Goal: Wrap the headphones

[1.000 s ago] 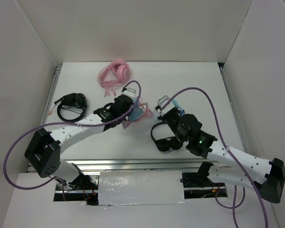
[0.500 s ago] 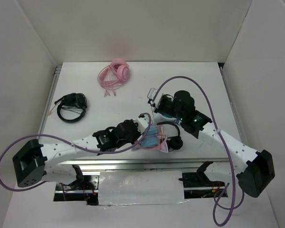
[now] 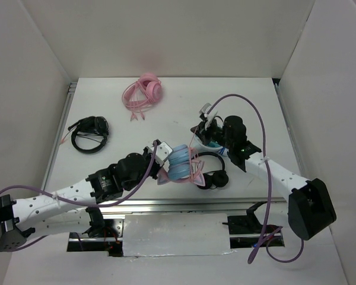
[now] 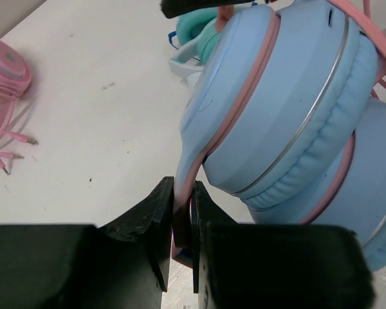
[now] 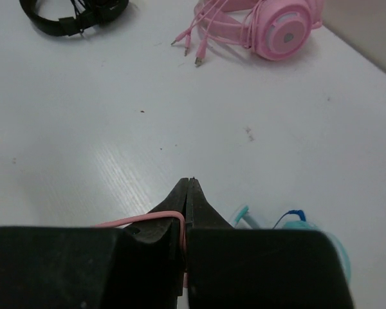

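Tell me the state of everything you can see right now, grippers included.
headphones: held by its pink band, ear cups together
pink cable: pinched, partly wrapped
left gripper: shut on the headphones
right gripper: shut on the pink cable
all-pink headphones: lying free, cables loose
black headphones at left: lying free
black headphones in the middle: lying free
teal headphones: lying free

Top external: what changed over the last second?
The left gripper, jaws shut on the headphones throughout, carried them from mid-table toward the near edge. The right gripper, shut on the pink cable, came down as its wrist turned. The all-pink pair and the black pair at left stayed put.
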Robot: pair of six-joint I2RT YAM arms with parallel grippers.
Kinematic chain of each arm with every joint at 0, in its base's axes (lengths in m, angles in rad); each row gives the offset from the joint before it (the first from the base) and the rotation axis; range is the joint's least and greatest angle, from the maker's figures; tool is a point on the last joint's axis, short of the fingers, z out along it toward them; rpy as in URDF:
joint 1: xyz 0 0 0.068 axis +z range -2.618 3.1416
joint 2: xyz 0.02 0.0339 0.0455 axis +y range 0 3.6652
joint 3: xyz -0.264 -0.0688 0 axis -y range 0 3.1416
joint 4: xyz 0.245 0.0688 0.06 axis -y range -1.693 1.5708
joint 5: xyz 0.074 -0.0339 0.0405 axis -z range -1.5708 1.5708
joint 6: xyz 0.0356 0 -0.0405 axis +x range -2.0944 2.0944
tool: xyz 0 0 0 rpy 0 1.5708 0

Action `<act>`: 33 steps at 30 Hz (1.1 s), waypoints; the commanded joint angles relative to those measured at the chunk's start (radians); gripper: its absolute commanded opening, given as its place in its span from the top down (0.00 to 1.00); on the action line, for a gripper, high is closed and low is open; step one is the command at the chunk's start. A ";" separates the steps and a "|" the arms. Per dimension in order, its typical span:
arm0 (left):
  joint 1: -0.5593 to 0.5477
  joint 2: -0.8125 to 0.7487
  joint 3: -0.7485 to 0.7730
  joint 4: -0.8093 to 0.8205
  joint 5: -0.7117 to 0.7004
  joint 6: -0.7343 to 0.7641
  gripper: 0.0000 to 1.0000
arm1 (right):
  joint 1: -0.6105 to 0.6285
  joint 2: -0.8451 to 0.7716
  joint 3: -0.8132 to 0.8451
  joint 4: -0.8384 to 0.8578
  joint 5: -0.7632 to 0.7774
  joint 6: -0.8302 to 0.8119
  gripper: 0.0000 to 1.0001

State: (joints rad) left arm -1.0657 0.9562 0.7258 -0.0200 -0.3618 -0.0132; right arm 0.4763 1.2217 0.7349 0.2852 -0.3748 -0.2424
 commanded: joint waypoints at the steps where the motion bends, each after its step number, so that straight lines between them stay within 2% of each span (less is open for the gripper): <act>1: -0.016 -0.048 0.026 0.054 -0.041 -0.044 1.00 | -0.036 -0.018 -0.023 0.175 -0.067 0.178 1.00; 7: -0.016 -0.086 0.083 0.100 -0.152 -0.086 1.00 | 0.005 -0.008 -0.064 0.164 -0.142 0.280 0.99; 8: -0.016 -0.085 0.096 0.101 -0.179 -0.091 1.00 | 0.010 -0.011 -0.075 0.190 -0.141 0.302 0.97; 9: -0.014 -0.083 0.119 0.101 -0.193 -0.094 1.00 | 0.015 -0.016 -0.086 0.204 -0.144 0.343 0.91; 13: -0.016 -0.063 0.152 0.120 -0.227 -0.076 1.00 | 0.025 -0.070 -0.144 0.287 -0.171 0.407 0.83; 19: -0.014 0.006 0.224 0.080 -0.270 -0.057 1.00 | 0.044 -0.151 -0.153 0.250 -0.168 0.400 0.69; 22: -0.014 0.021 0.250 0.066 -0.290 -0.056 1.00 | 0.051 -0.203 -0.184 0.241 -0.141 0.405 0.56; 25: -0.011 0.033 0.273 0.048 -0.336 -0.054 1.00 | 0.053 -0.273 -0.233 0.244 -0.128 0.414 0.52; 27: -0.011 0.045 0.293 0.029 -0.367 -0.054 1.00 | 0.056 -0.339 -0.276 0.238 -0.125 0.425 0.46; 28: -0.010 0.052 0.299 0.023 -0.376 -0.056 1.00 | 0.056 -0.362 -0.288 0.218 -0.118 0.423 0.32; 30: -0.010 0.064 0.325 -0.017 -0.390 -0.056 1.00 | 0.059 -0.431 -0.328 0.192 -0.067 0.431 0.20; 33: -0.008 0.070 0.346 -0.041 -0.385 -0.048 1.00 | 0.059 -0.523 -0.390 0.135 -0.003 0.443 0.15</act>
State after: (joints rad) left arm -1.0771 1.0283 1.0000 -0.1204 -0.6949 -0.0551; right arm 0.5247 0.7685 0.3851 0.4503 -0.4423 0.1864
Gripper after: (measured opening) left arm 0.247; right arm 0.838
